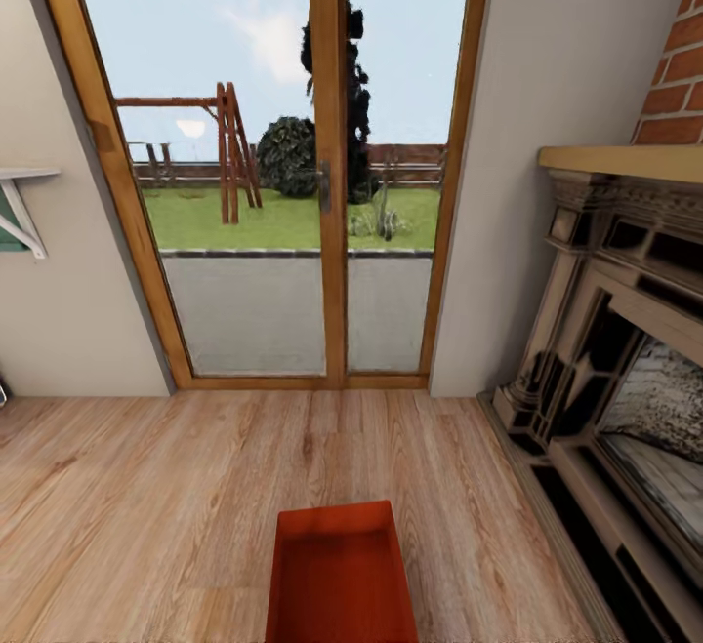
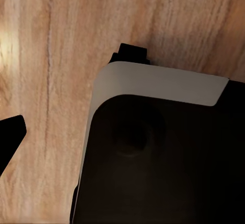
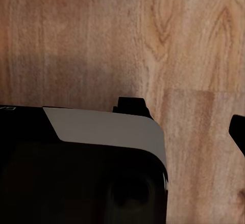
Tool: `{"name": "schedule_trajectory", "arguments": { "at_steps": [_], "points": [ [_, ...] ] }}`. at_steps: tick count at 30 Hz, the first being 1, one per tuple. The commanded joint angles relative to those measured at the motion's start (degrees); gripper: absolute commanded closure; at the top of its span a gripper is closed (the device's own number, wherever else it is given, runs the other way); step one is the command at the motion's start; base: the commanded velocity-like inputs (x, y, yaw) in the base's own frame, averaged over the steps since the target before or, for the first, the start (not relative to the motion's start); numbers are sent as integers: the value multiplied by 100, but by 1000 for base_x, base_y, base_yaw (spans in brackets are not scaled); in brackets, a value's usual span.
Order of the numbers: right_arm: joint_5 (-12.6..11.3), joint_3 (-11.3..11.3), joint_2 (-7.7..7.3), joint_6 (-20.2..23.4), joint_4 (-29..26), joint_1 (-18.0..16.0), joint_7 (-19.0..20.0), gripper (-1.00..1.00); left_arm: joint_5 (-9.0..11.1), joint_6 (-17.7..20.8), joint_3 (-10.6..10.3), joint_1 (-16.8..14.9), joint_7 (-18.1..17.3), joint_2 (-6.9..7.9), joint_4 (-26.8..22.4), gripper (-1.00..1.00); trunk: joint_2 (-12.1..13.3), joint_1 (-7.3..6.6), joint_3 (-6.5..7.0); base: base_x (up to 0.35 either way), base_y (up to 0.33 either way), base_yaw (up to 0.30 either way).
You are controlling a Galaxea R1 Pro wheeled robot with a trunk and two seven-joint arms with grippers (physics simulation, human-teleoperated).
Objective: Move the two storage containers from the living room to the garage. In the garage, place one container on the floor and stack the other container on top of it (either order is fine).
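My left gripper's finger [image 2: 11, 132] hangs over wood planks beside my base; grip states cannot be told. One storage container [image 1: 340, 575] lies on the living room floor [image 1: 146, 487] directly ahead. Judged rigid, light, smooth-walled; best clamped by opposite long rims.

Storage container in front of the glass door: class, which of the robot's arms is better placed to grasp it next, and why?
Left, marginally. The container sits almost centred ahead, so neither arm is clearly nearer; the fireplace crowds the right side, leaving freer floor on the left.
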Motion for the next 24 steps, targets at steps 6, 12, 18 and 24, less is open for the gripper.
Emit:
{"name": "schedule_trajectory", "arguments": {
  "at_steps": [6,12,18,24],
  "points": [
    [-26,48,4,-23,11,-5,-17,-100,30,21,4,-5,7,6,4,-100,-3,-1,-62,0,0,0],
    [-6,48,4,-23,11,-5,-50,-100,0,21,-6,-5,4,22,-2,-100,-3,-1,-117,0,0,0],
    [-9,35,18,-38,13,-4,-59,-100,-17,21,-20,-4,3,12,-3,-100,-3,-1,-138,0,0,0],
    [-66,24,9,-31,27,-3,-71,-100,-19,21,-22,-5,3,21,-3,-100,-3,-1,-140,0,0,0]
  ]
}}
